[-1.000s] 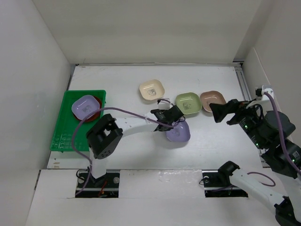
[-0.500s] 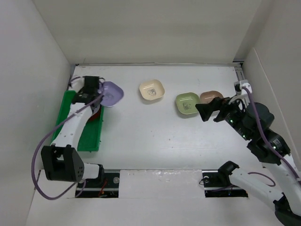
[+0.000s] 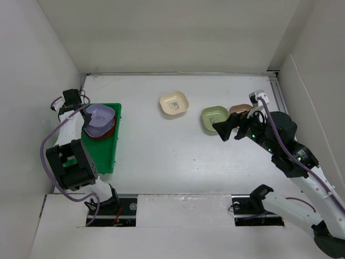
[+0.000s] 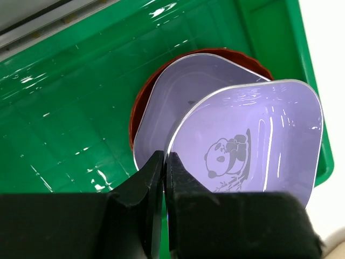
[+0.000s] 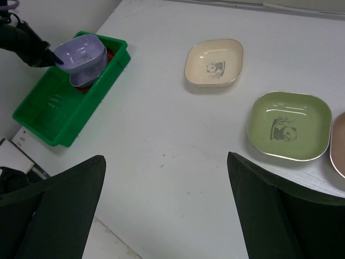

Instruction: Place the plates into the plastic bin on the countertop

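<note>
a: where is the left gripper (image 4: 164,162), and what does it hold?
b: its jaws are pinched tight on the rim of a lavender plate (image 4: 253,140), which hangs tilted over the green bin (image 4: 64,97), not yet set down.
a: what lies beneath it?
b: a second lavender plate (image 4: 183,91) sits nested on a red-brown plate (image 4: 141,108) at the bin's far end. whether one red-brown dish or two lie there, i cannot tell.
a: and the right gripper (image 5: 166,162)?
b: spread wide and holding nothing, it hovers above the countertop (image 5: 161,135) near the light green plate (image 5: 289,125).
a: what is left?
b: i judge it roughly half done: release this plate, then fetch the cream plate (image 5: 214,62), the light green one and the tan-pink plate (image 3: 241,109), all out on the countertop.
</note>
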Controlling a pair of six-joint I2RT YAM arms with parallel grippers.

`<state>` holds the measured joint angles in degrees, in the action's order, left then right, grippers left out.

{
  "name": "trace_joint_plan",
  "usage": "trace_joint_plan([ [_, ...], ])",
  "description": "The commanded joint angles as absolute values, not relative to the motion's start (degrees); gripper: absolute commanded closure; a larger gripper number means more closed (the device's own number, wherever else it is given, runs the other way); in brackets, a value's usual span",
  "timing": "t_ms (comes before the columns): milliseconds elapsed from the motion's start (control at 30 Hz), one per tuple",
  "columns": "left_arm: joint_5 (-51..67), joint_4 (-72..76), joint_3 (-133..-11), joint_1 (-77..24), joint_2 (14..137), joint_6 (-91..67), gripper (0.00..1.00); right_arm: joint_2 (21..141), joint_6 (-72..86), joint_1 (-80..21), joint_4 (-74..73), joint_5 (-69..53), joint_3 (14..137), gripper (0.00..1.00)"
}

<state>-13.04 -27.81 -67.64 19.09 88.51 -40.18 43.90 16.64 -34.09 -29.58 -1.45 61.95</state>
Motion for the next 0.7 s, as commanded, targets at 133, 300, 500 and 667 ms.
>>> trace_joint_plan([
  [133, -14.41, -27.51, -71.45, 19.07, 87.11, -38.32, 0.90, 43.94, 15.03, -33.84, -25.84, -4.57, 62.49, 0.00],
  [300, -15.64, -28.30, -72.59, 19.07, 82.54, -38.32, 0.12, 43.95, 14.50, -33.84, -25.84, -5.80, 62.49, 0.00],
  [500, -17.23, -27.60, -76.99, 10.83, 77.61, -37.18, 0.00, 42.37, 14.50, -33.84, -25.23, -4.48, 61.96, 0.00],
  [667, -20.48, -26.98, -83.83, -10.96, 86.37, -39.29, 0.00, 43.59, 15.73, -33.31, -24.70, -2.20, 60.74, 0.00],
])
